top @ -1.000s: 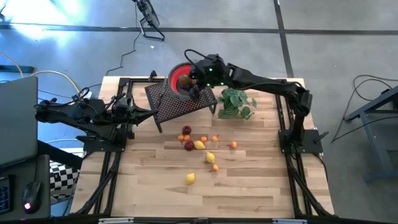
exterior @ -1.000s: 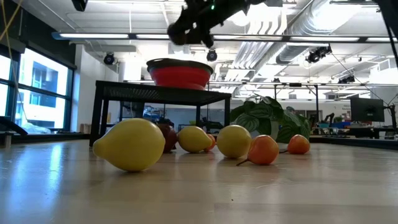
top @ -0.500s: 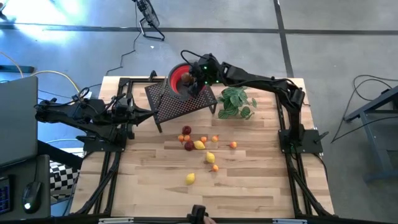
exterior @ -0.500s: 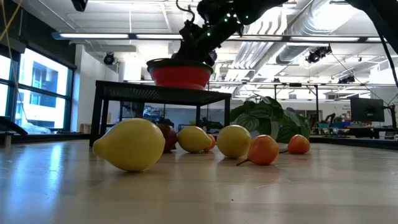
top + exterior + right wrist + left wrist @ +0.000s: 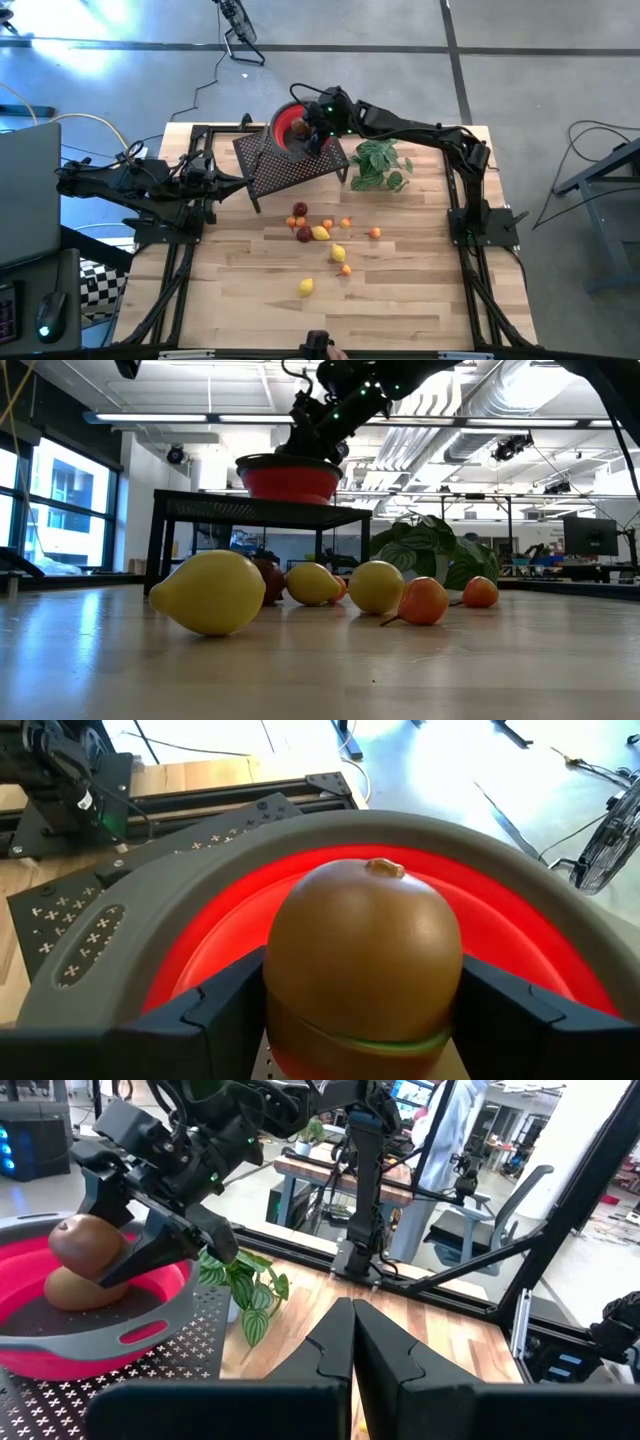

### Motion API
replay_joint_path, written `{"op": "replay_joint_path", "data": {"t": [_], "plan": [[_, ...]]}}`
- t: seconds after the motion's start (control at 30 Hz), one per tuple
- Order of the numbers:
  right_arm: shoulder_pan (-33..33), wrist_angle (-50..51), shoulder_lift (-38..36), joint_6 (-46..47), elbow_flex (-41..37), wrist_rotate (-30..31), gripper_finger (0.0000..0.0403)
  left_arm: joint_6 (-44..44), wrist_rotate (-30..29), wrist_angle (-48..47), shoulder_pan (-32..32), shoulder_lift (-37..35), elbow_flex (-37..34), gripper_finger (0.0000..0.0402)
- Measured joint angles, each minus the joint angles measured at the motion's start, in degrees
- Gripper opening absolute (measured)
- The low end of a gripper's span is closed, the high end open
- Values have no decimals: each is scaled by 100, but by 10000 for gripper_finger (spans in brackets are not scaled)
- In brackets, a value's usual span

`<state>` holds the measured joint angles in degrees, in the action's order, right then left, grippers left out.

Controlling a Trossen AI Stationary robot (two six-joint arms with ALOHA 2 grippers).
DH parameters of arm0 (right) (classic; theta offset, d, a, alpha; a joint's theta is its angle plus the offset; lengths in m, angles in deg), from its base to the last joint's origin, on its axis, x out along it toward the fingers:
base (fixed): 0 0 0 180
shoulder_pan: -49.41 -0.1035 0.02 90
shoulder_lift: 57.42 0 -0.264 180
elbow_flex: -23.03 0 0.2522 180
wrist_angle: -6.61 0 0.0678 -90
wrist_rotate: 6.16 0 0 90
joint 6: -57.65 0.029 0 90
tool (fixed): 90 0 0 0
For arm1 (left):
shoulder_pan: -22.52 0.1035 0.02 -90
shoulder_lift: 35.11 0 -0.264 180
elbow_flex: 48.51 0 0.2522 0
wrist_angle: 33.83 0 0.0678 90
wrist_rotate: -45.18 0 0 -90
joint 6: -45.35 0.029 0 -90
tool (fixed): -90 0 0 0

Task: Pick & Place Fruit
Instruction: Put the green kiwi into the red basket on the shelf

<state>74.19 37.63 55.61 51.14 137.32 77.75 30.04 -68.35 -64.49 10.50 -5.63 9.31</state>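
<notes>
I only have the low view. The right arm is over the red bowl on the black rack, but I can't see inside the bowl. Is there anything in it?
Observer: Yes. The red bowl holds two brown kiwi-like pieces, an upper fruit resting on a lower fruit.
Operator: Where is the right gripper relative to them?
Observer: The right gripper is open, with its fingers on either side of the upper fruit. I can't tell whether they touch it.
Operator: And the left arm?
Observer: The left gripper is shut and waits at the table's left side, next to the rack.
</notes>
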Motion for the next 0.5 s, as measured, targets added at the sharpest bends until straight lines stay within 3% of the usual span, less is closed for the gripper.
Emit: {"op": "replay_joint_path", "data": {"t": [0.5], "plan": [[0, 17, -2, -67, -6, 5, 259, 0, -9, 1, 1, 1, 0, 0]]}}
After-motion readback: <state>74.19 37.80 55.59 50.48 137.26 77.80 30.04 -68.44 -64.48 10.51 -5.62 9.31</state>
